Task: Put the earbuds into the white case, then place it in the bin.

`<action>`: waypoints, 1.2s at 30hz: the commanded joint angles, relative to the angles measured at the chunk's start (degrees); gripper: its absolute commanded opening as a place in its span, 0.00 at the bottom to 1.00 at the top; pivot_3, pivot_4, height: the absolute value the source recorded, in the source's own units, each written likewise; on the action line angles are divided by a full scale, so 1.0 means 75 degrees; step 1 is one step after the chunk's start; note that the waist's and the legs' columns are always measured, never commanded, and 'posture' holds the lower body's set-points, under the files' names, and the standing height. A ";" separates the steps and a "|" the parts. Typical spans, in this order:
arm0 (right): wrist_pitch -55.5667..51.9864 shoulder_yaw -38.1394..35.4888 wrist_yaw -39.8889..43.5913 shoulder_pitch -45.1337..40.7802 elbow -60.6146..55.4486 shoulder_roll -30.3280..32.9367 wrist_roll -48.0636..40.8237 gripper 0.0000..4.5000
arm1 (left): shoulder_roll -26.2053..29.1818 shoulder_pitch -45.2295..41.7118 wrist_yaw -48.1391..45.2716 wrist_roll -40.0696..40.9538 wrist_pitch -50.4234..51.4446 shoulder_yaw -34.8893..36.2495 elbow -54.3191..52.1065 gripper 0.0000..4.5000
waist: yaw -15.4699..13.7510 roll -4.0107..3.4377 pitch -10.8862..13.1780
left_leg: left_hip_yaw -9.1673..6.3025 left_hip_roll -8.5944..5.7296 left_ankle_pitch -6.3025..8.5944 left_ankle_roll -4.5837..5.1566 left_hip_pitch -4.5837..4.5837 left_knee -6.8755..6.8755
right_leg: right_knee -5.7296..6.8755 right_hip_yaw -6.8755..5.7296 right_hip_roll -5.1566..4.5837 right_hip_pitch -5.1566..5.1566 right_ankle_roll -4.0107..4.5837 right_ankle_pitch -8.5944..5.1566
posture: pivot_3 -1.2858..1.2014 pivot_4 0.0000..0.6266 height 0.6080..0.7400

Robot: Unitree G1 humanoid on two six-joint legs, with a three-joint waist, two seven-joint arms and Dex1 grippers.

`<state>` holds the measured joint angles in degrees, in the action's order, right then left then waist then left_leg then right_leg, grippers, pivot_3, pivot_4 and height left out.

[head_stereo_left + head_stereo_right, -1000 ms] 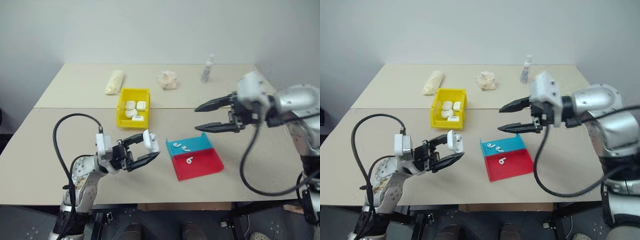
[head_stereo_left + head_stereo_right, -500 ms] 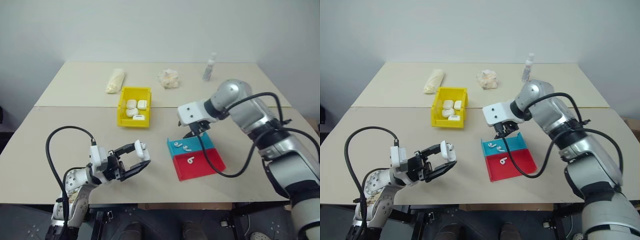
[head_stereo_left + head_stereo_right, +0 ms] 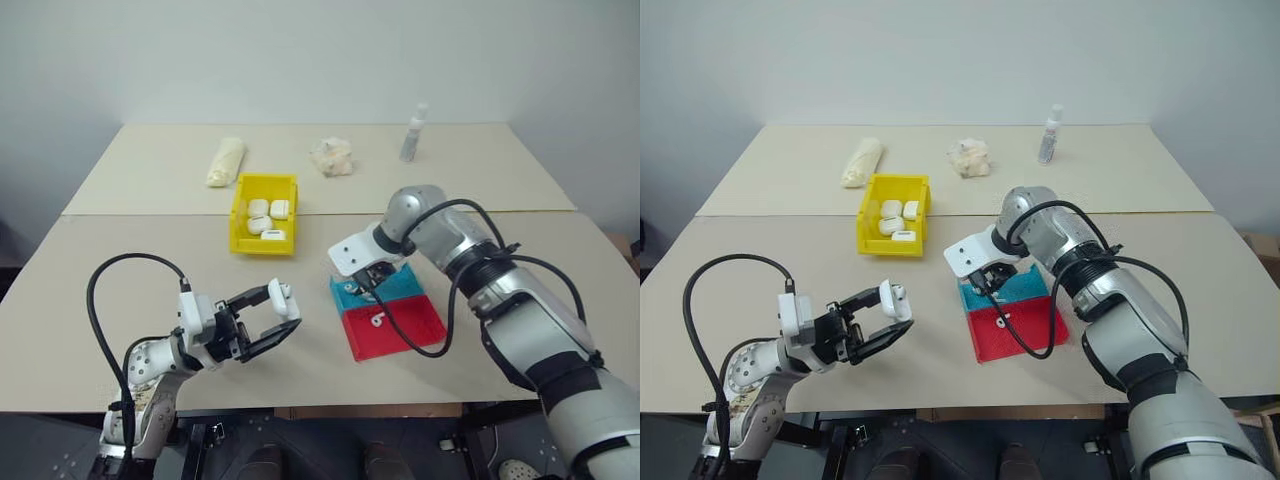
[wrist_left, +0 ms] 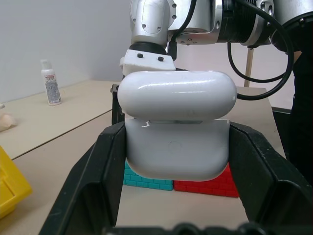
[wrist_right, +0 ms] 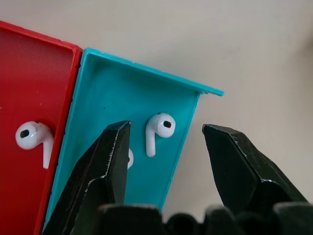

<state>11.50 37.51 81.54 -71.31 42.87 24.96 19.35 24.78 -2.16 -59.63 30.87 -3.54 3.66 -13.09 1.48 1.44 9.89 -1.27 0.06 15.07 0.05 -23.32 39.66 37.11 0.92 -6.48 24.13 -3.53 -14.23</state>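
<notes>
At lower left of the head view, the left end effector (image 3: 268, 318) pinches the white case (image 3: 281, 298), lid ajar, above the tabletop (image 3: 120, 270). At centre, the right end effector (image 5: 164, 156) hangs spread over the tray's (image 3: 415, 325) blue half, fingers (image 5: 105, 161) either side of an earbud (image 5: 157, 131); another lies in the red half (image 5: 34, 137). The yellow bin (image 3: 265, 222) sits upper left of the tray.

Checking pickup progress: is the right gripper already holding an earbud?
No. In the right wrist view, the right gripper stands open, its fingers straddling an earbud lying in the blue tray section.
</notes>
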 commanded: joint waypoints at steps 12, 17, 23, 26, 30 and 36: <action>0.0855 -0.0201 -0.0423 -0.0283 0.0906 -0.0364 0.0445 0.63 | 0.0124 0.0076 0.0103 -0.0069 -0.0165 0.0047 -0.0363 0.62 | 0.0130 -0.0002 0.0000 | -0.0002 0.0001 -0.0002 -0.0004 0.0004 -0.0005 | 0.0003 0.0000 0.0001 0.0000 0.0001 0.0001 | 0.52 0.24 1.00; 0.0940 -0.0263 -0.0464 -0.0303 0.0980 -0.0428 0.0434 0.49 | 0.0128 0.0056 0.0120 -0.0088 -0.0142 0.0042 -0.0369 0.62 | 0.0136 -0.0002 0.0000 | -0.0002 0.0004 -0.0003 -0.0004 0.0007 -0.0007 | 0.0003 0.0001 0.0003 0.0000 0.0002 0.0001 | 0.52 0.24 1.00; 0.0972 -0.0273 -0.0404 -0.0262 0.0894 -0.0433 0.0412 0.42 | 0.0161 0.0039 0.0127 -0.0092 -0.0113 0.0043 -0.0370 0.62 | 0.0135 -0.0002 0.0000 | -0.0002 0.0004 -0.0003 -0.0005 0.0007 -0.0009 | 0.0004 0.0001 0.0002 0.0000 0.0003 0.0001 | 0.52 0.24 1.00; 0.1026 -0.0242 -0.0506 -0.0257 0.0918 -0.0444 0.0483 0.42 | 0.0174 0.0028 0.0135 -0.0090 -0.0105 0.0044 -0.0374 0.62 | 0.0136 -0.0002 0.0000 | -0.0002 0.0004 -0.0003 -0.0005 0.0007 -0.0009 | 0.0003 0.0001 0.0002 0.0000 0.0003 0.0001 | 0.52 0.24 1.00; 0.1092 -0.0257 -0.0571 -0.0278 0.0975 -0.0489 0.0503 0.42 | 0.0175 0.0010 0.0145 -0.0107 -0.0119 0.0045 -0.0350 0.62 | 0.0136 -0.0002 0.0000 | -0.0002 0.0004 -0.0003 -0.0006 0.0007 -0.0009 | 0.0004 0.0001 0.0003 0.0001 0.0003 0.0001 | 0.52 0.24 1.00; 0.1197 -0.0201 -0.0655 -0.0298 0.1115 -0.0504 0.0649 0.42 | 0.0159 0.0012 0.0154 -0.0150 -0.0104 0.0043 -0.0359 0.62 | 0.0136 -0.0003 -0.0001 | -0.0002 0.0004 -0.0003 -0.0006 0.0008 -0.0009 | 0.0004 0.0001 0.0003 0.0000 0.0003 0.0001 | 0.52 0.24 1.00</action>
<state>19.51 36.96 76.90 -71.99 51.02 21.21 23.66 25.59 -1.70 -58.76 29.39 -3.55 3.66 -14.29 2.50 1.42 9.88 -1.28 0.09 15.05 0.01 -23.26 39.60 37.14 0.93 -6.46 24.13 -3.50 -14.22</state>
